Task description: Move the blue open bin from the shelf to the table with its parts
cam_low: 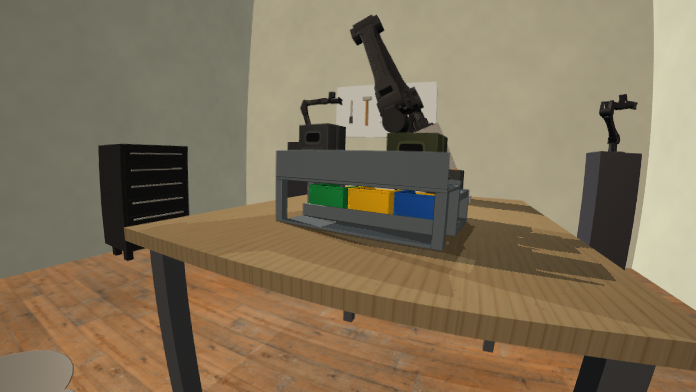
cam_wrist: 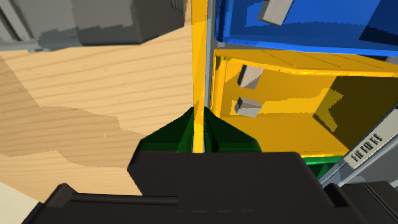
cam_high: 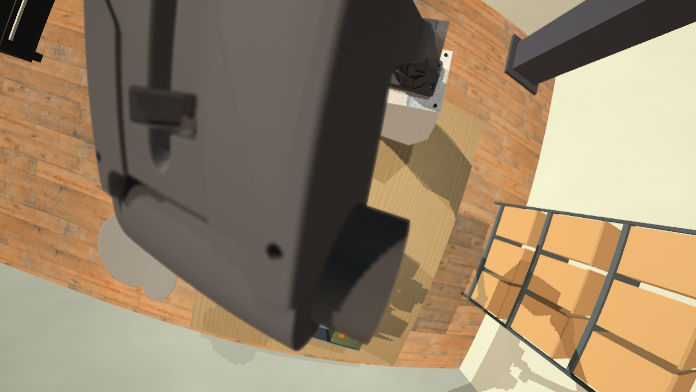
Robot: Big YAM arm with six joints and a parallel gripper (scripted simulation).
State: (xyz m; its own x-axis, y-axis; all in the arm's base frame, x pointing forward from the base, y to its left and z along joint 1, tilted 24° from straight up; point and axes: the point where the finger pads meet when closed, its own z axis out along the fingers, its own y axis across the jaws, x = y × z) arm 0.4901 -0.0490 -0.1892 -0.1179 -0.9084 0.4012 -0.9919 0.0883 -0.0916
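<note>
In the wrist view my gripper (cam_wrist: 198, 112), with green fingers, is shut at a thin yellow strip beside the yellow bin (cam_wrist: 280, 110). Two grey parts lie in that bin. The blue open bin (cam_wrist: 300, 25) sits just beyond it, with a grey part (cam_wrist: 272, 10) inside, and the fingers do not touch it. In the exterior view the grey shelf (cam_low: 365, 195) stands on the table and holds a green bin (cam_low: 327, 194), the yellow bin (cam_low: 371, 199) and the blue bin (cam_low: 414, 204) in a row. The arm (cam_low: 390, 85) reaches down behind the shelf, which hides the gripper there.
A dark green box (cam_low: 416, 142) and a black box (cam_low: 320, 136) sit on the shelf's top. A black drawer cabinet (cam_low: 144, 192) stands to the left and a dark pedestal (cam_low: 607, 200) to the right. The arm's body fills most of the top view, where a rack of cardboard boxes (cam_high: 590, 285) stands to the right.
</note>
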